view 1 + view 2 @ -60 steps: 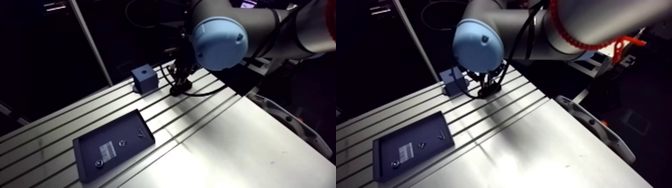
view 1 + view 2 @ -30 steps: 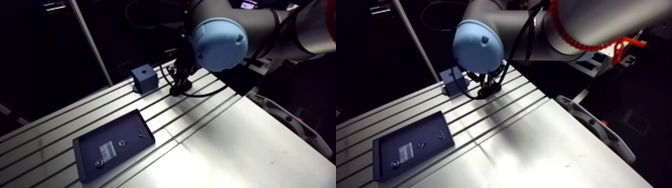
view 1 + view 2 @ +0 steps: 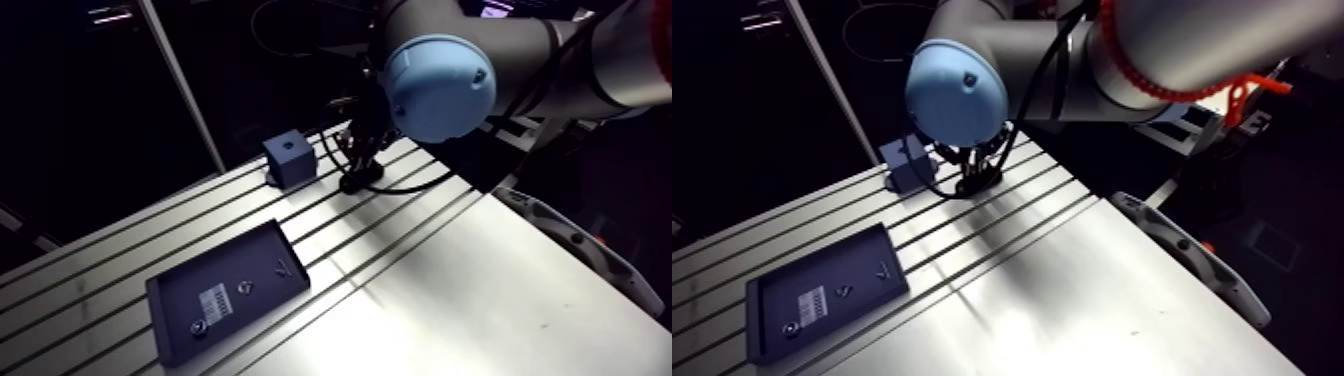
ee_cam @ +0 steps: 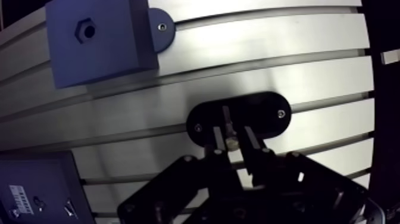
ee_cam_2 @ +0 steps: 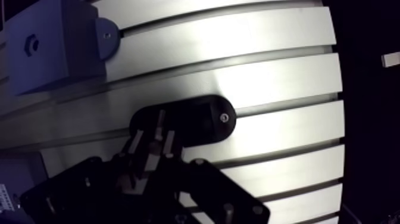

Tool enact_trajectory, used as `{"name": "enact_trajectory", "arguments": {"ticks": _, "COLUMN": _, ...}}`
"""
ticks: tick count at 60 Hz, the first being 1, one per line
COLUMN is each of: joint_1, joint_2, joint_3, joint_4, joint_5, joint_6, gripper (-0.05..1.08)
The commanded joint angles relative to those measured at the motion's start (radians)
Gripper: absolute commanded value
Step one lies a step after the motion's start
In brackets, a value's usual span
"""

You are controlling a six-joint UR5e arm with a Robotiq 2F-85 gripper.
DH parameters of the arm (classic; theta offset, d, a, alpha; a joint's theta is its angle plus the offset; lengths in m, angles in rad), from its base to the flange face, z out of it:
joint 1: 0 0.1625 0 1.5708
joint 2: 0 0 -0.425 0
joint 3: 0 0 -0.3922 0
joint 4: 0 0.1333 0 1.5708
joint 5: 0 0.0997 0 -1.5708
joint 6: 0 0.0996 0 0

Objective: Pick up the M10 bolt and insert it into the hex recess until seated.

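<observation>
One M10 bolt (image 4: 231, 143) shows in the wrist view as a small metallic piece at a black oval holder (image 4: 265, 116), right at the tip of the gripper (image 4: 233, 137). Whether the gripper is clamped on the bolt or only around it cannot be told. The holder lies on the slotted table (image 4: 286, 53). Ahead of the gripper and off to one side sits a blue block (image 4: 98, 39) with the hex recess (image 4: 85, 30) in its top face. In the arm view the block is at upper centre of the frame with the gripper just to its right, and a dark tray (image 3: 250, 250) holding a label and a few small parts lies at lower left.
</observation>
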Motion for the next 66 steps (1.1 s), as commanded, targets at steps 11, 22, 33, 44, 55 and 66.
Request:
{"name": "enact_trajectory", "arguments": {"ticks": 11, "joint_1": 0.001, "joint_2": -0.025, "joint_3": -0.006, "joint_4": 0.008, "joint_5": 0.002, "joint_6": 0.000, "gripper": 0.75}}
{"name": "enact_trajectory", "arguments": {"ticks": 22, "joint_1": 0.001, "joint_2": -0.049, "joint_3": -0.025, "joint_4": 0.035, "joint_5": 0.003, "joint_6": 0.000, "gripper": 0.75}}
{"name": "enact_trajectory", "arguments": {"ticks": 33, "joint_1": 0.005, "joint_2": -0.069, "joint_3": -0.066, "joint_4": 0.109, "joint_5": 0.003, "joint_6": -0.013, "gripper": 0.77}}
{"name": "enact_trajectory", "arguments": {"ticks": 44, "joint_1": 0.006, "joint_2": -0.088, "joint_3": -0.127, "joint_4": 0.219, "joint_5": -0.001, "joint_6": -0.051, "gripper": 0.80}}
{"name": "enact_trajectory", "arguments": {"ticks": 55, "joint_1": 0.026, "joint_2": -0.096, "joint_3": -0.228, "joint_4": 0.376, "joint_5": -0.011, "joint_6": -0.202, "gripper": 0.79}}
{"name": "enact_trajectory", "arguments": {"ticks": 66, "joint_1": 0.097, "joint_2": -0.068, "joint_3": -0.403, "joint_4": 0.623, "joint_5": -0.030, "joint_6": -0.304, "gripper": 0.80}}
